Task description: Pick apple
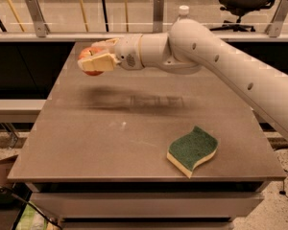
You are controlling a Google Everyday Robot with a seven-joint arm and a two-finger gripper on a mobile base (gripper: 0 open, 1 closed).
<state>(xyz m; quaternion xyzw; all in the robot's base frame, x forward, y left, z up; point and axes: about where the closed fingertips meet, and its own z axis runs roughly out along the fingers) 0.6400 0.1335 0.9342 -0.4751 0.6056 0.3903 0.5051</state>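
The apple (90, 54) is small, round and red, held between the fingers of my gripper (92, 60) at the far left of the table (110, 138). It hangs clear above the tabletop, with its shadow on the surface below. The cream fingers (99, 62) cover most of the apple; only its red top and underside show. My white arm (221, 61) reaches in from the right edge of the view.
A green sponge (193, 149) with a yellow underside lies near the table's front right edge. A clear water bottle (183, 12) with a white cap stands at the back, mostly behind my arm. A rail with glass panels runs behind the table.
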